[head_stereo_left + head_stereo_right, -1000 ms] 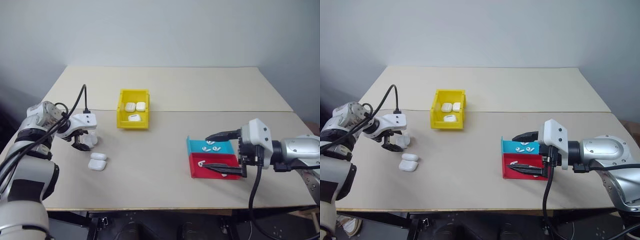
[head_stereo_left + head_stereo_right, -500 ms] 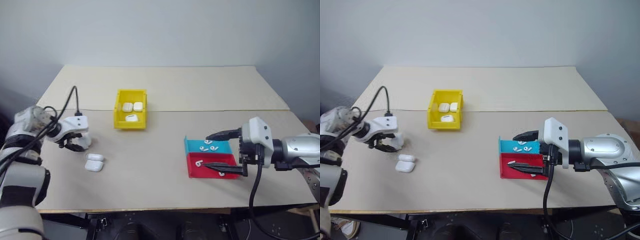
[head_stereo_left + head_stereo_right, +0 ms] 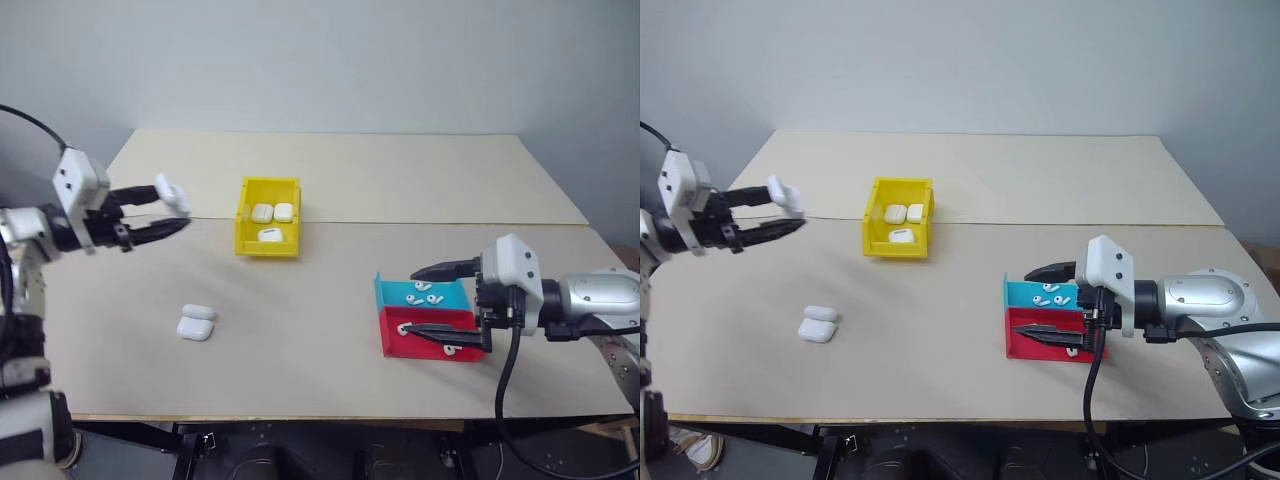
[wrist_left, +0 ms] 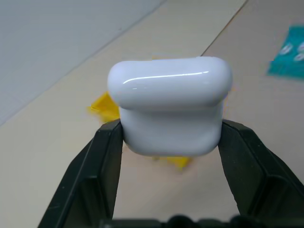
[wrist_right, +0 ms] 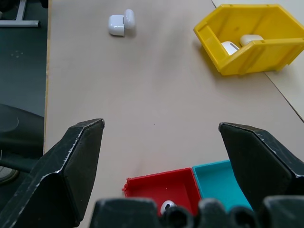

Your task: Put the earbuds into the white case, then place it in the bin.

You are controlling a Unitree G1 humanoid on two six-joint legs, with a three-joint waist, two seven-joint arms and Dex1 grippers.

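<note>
Left wrist view: the left gripper (image 4: 171, 142) pinches the white case (image 4: 170, 111) across its lower body, lid end pointing away from the wrist, lid open. From the head, that case (image 3: 171, 194) hangs above the table (image 3: 330, 300), left of the yellow bin (image 3: 245, 228), with its long axis tilted. One more case lies toward the front edge. The right gripper (image 3: 440, 300) is spread wide over the teal tray (image 3: 388, 294) and red tray (image 3: 400, 340) holding earbuds (image 3: 425, 292).
</note>
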